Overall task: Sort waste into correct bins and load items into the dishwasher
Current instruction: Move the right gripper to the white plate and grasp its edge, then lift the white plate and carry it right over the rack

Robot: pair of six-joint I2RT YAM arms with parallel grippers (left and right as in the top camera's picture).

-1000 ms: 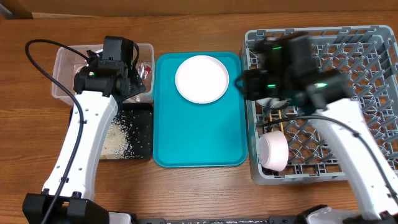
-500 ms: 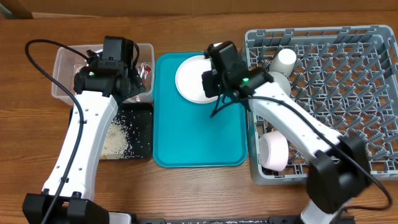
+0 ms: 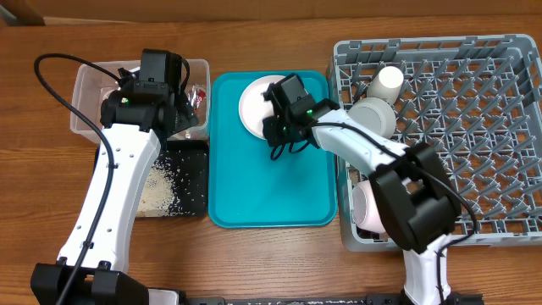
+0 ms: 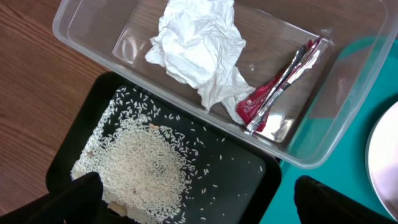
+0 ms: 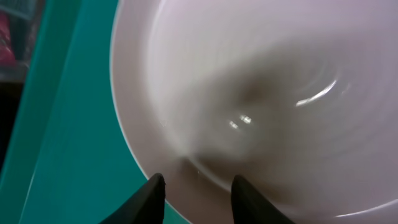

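At the far left stands the clear tub [image 3: 83, 106], holding a crumpled white tissue [image 4: 196, 50] and, to its right, a red wrapper [image 4: 273, 93]. Just near of it, touching, lies the black tray [image 4: 242, 174] with a heap of white rice grains [image 4: 143, 168]. The left gripper [image 4: 199, 202] hangs above that tray, its pincer spread as wide as it goes and holding nothing. In the middle sits the teal tray [image 3: 271, 186], with the round white plate [image 3: 252, 106] at its far end. The right gripper [image 5: 199, 198] is at the plate's near left rim, its pincer parted a little with the rim between the fingertips; I cannot tell whether it grips the plate. At the right is the grey dish rack [image 3: 474, 127], with a small white cup [image 3: 389, 82] and a bowl [image 3: 373, 114] along its left side and another bowl [image 3: 373, 207] nearer.
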